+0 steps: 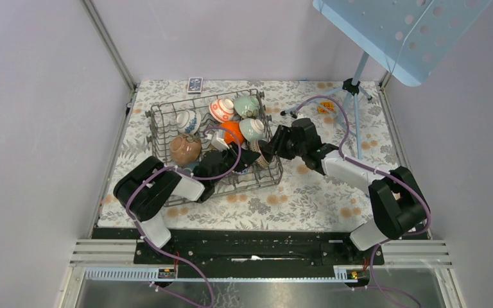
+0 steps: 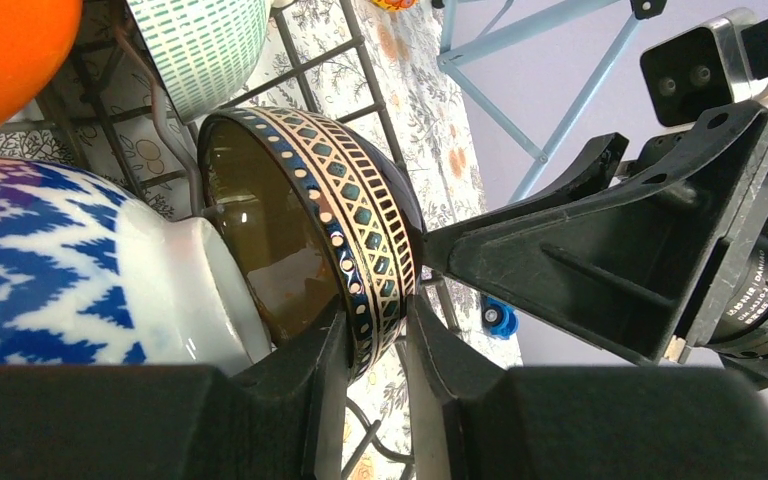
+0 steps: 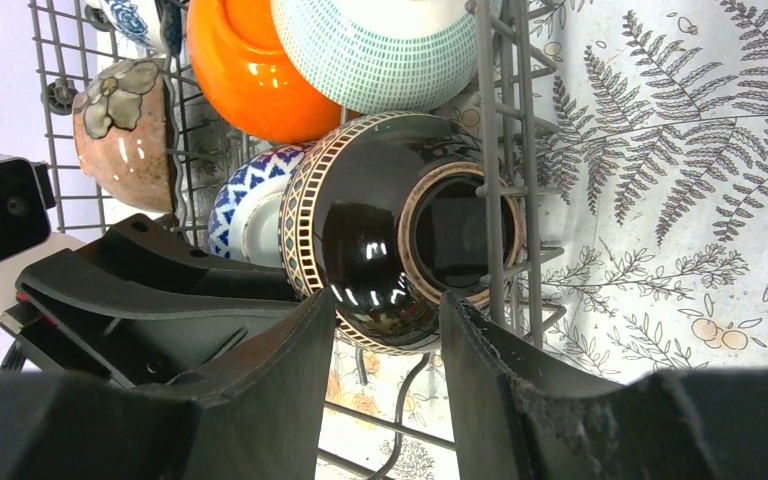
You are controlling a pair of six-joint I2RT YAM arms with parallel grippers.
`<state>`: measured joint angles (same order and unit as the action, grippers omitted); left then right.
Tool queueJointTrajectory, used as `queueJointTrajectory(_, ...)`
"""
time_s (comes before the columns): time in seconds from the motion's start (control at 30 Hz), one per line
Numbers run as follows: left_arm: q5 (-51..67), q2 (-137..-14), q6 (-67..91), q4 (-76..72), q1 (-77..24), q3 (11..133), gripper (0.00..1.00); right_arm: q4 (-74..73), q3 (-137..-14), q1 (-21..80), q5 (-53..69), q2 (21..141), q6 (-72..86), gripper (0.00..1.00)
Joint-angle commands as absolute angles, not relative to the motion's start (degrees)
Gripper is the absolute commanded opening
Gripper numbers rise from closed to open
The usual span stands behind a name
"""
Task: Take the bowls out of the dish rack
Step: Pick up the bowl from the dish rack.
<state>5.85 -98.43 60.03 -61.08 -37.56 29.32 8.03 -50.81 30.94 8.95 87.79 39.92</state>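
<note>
**A:** Step in hand?

**B:** A grasp on one bowl. The left gripper (image 2: 375,335) is clenched on the rim of the dark patterned bowl (image 2: 290,230), one finger inside and one outside. The bowl is stood on edge at the near right corner of the dish rack (image 1: 257,181), against the wire wall. The blue-and-white bowl (image 2: 50,260) is pressed to its left.

**A:** Right side?

**B:** The right gripper (image 3: 390,320) is spread and nothing is held. Its tips are set at the bowl's outer wall.

**A:** Next?

**B:** Likely a lift clear of the tines is called for, without the neighbour being dragged.
</note>
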Motion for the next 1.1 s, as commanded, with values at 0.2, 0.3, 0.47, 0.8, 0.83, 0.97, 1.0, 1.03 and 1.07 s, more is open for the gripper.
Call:
queueJointTrajectory(0.2, 9.2, -96.1, 59.0, -71.1, -37.6, 28.6, 0.0, 5.7, -51.1, 31.1, 10.9, 83.2, 38.2, 0.54)
queueJointTrajectory(0.3, 9.2, -95.3, 58.8, -70.5, -37.4, 28.4, 0.0, 4.9, -51.2, 31.1, 10.2, 82.3, 37.6, 0.57)
queueJointTrajectory(0.47, 9.3, -94.9, 59.2, -70.3, -36.9, 27.8, 0.0, 4.6, -50.9, 30.9, 10.0, 81.3, 37.5, 0.59)
queueJointTrajectory(0.8, 9.8, -93.9, 59.2, -69.8, -36.7, 27.3, 0.0, 4.7, -50.1, 30.2, 9.9, 80.1, 37.6, 0.59)
queueJointTrajectory(0.83, 10.0, -94.0, 59.3, -70.0, -36.6, 27.3, 0.0, 4.7, -50.0, 30.2, 10.0, 80.2, 37.7, 0.59)
queueJointTrajectory(0.97, 10.8, -94.1, 60.1, -70.9, -36.5, 27.5, 0.0, 4.7, -49.7, 30.1, 10.2, 80.0, 38.0, 0.59)
queueJointTrajectory(1.0, 11.0, -93.9, 60.2, -71.0, -36.5, 27.6, 0.0, 4.7, -49.7, 30.1, 10.2, 79.9, 38.1, 0.59)
queueJointTrajectory(1.03, 11.2, -93.7, 60.3, -71.1, -36.5, 27.7, 0.0, 4.7, -49.7, 30.0, 10.2, 79.7, 38.2, 0.58)
queueJointTrajectory(1.07, 11.4, -93.4, 60.4, -71.1, -36.6, 27.8, 0.0, 4.7, -49.6, 30.1, 10.2, 79.6, 38.2, 0.58)
